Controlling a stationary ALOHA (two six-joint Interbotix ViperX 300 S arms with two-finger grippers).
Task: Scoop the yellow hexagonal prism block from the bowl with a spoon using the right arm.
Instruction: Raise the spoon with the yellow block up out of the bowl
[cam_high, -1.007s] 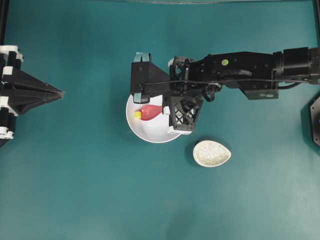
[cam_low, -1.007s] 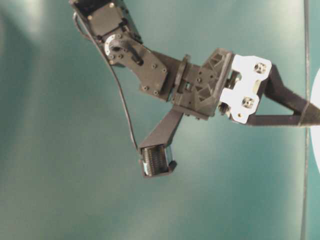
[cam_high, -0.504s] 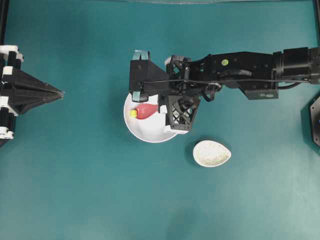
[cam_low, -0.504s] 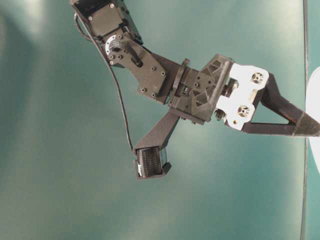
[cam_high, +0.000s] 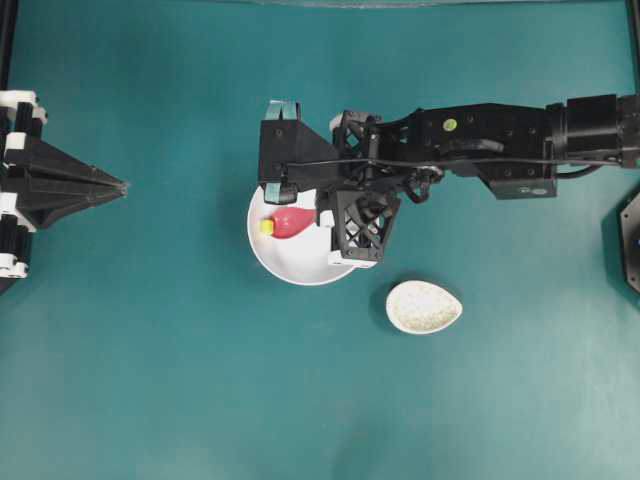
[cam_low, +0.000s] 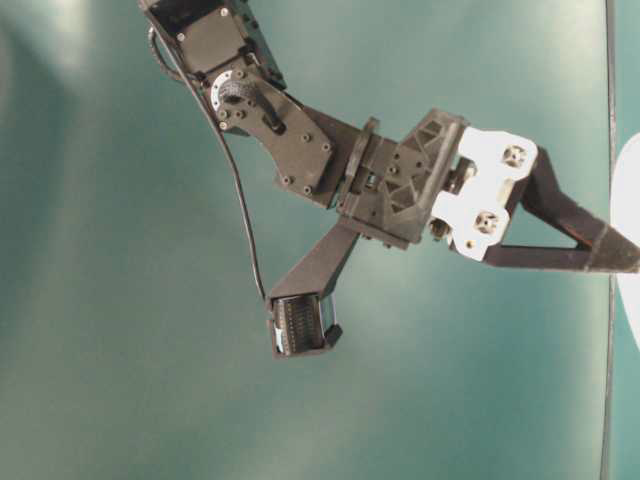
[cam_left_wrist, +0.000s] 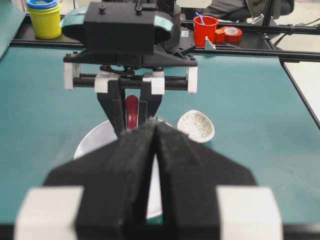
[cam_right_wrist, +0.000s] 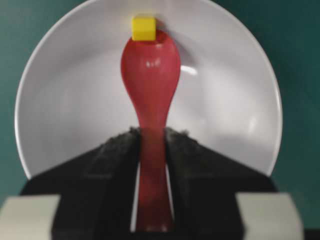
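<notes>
Your white bowl (cam_high: 290, 268) near table centre, glossy red spoon (cam_right_wrist: 150, 80) clamped by its handle in the right gripper (cam_right_wrist: 150, 150), head inside the bowl, tiny yellow block (cam_right_wrist: 143, 28) touching its tip.

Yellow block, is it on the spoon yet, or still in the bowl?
Done: the right gripper holds the spoon by its handle. In hand: the spoon's tip touches the yellow block inside the white bowl. Left: sliding under it and lifting it out.

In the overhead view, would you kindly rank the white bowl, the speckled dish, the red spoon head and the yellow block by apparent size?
Largest to smallest:
1. white bowl, partly hidden by the arm
2. speckled dish
3. red spoon head
4. yellow block
</notes>
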